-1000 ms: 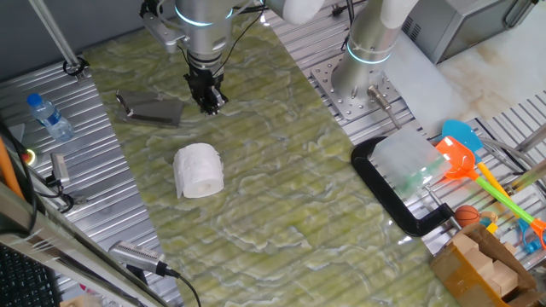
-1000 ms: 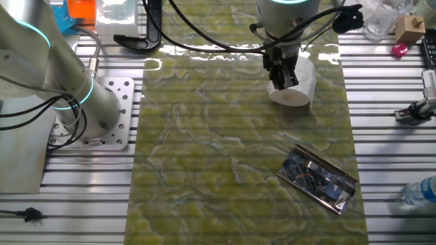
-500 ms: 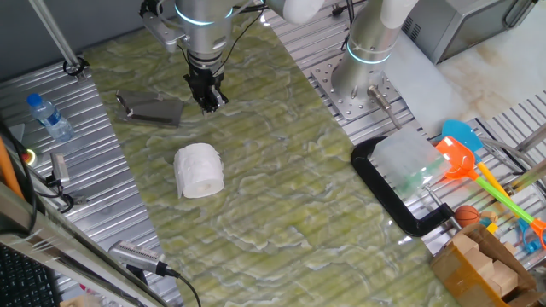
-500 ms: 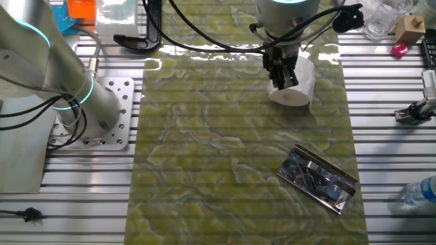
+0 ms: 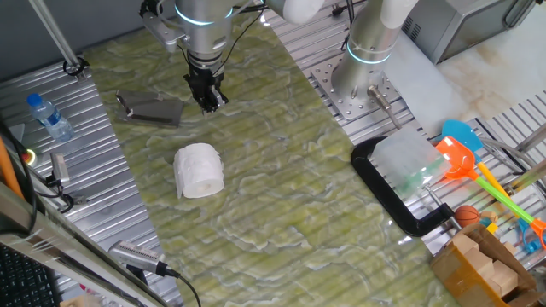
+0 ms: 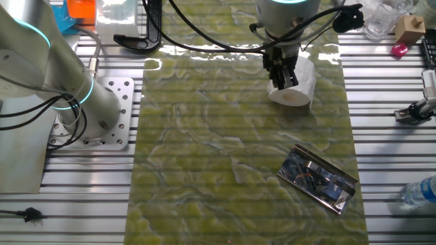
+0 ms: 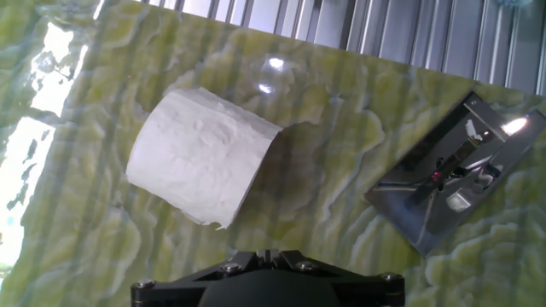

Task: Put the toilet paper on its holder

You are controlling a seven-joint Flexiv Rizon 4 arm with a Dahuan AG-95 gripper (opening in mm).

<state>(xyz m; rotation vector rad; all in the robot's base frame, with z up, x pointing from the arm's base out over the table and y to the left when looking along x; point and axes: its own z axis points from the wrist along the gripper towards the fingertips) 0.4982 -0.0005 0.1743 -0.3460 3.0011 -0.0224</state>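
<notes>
The toilet paper is a plump white roll lying on its side on the green mat; it also shows in the other fixed view and the hand view. The holder is a flat dark-grey metal plate with a thin rod, lying on the mat; it shows too in the other fixed view and the hand view. My gripper hangs above the mat between roll and holder, fingers together, holding nothing. In the other fixed view my gripper partly covers the roll.
A clear water bottle stands on the slatted table left of the mat. A large black C-shaped frame and coloured toys are at the right. A second arm's base stands beside the mat.
</notes>
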